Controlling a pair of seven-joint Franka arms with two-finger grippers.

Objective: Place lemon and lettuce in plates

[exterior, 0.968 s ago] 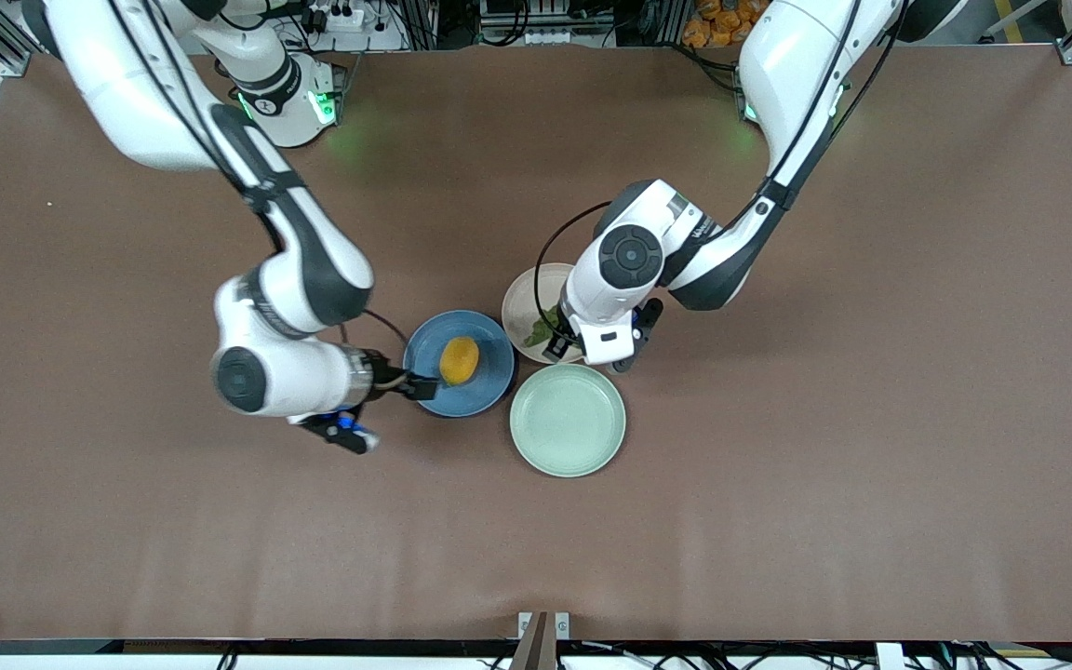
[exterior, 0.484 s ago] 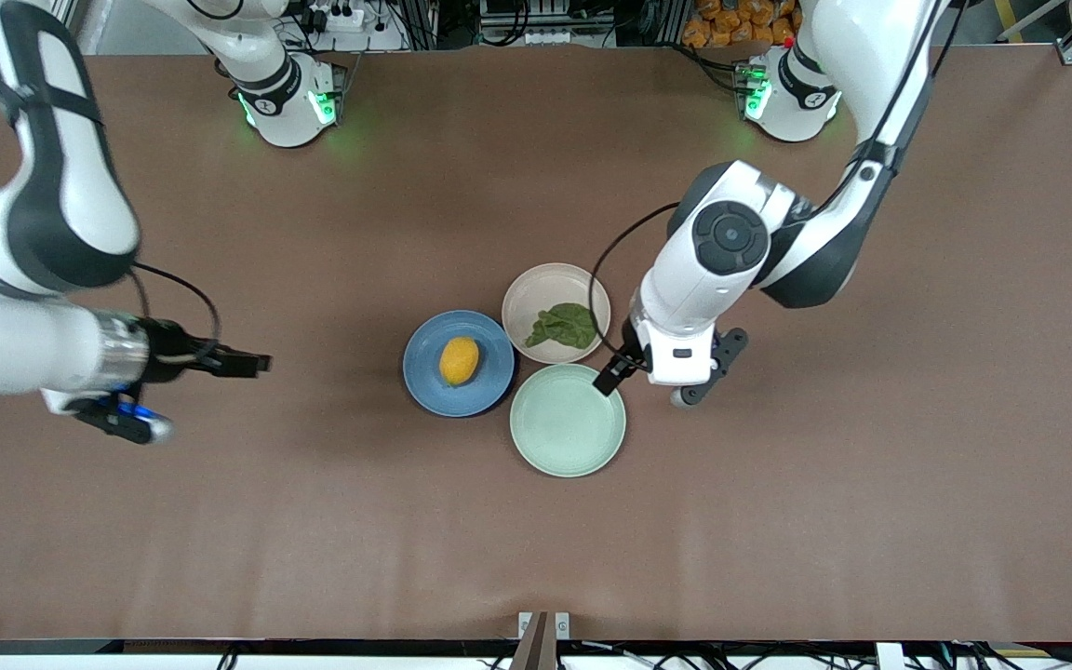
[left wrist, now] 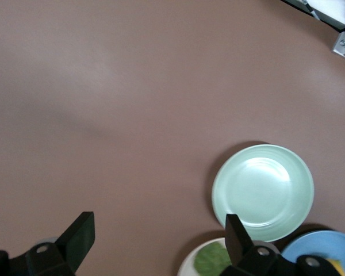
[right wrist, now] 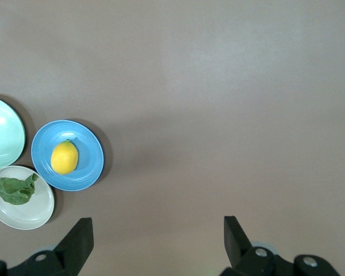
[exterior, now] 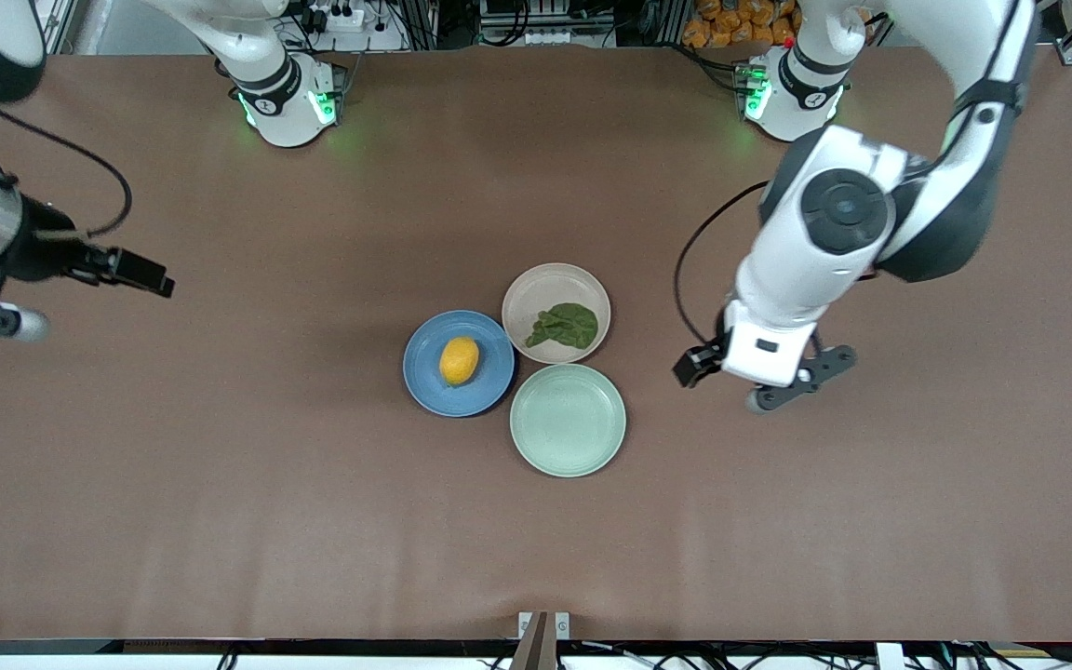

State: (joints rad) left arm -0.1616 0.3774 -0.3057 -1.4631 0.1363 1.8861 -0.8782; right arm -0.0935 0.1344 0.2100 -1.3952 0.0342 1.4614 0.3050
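The lemon (exterior: 459,360) lies in the blue plate (exterior: 494,358). The lettuce (exterior: 566,326) lies in the beige-pink plate (exterior: 536,293) beside it. My right gripper (exterior: 140,272) is open and empty over bare table toward the right arm's end. Its wrist view shows its gripper (right wrist: 155,236), the lemon (right wrist: 64,157), the blue plate (right wrist: 86,167) and the lettuce (right wrist: 16,190). My left gripper (exterior: 692,365) is open and empty over bare table toward the left arm's end of the plates. Its wrist view shows its gripper (left wrist: 158,236) and a bit of lettuce (left wrist: 211,259).
A pale mint-green plate (exterior: 568,420) stands empty, nearer to the front camera than the other two and touching them; it also shows in the left wrist view (left wrist: 263,191). Brown table surface surrounds the plates.
Both grippers have drawn away from the plates, the right toward its end of the table, the left toward its own. The lemon and lettuce stay in their plates.
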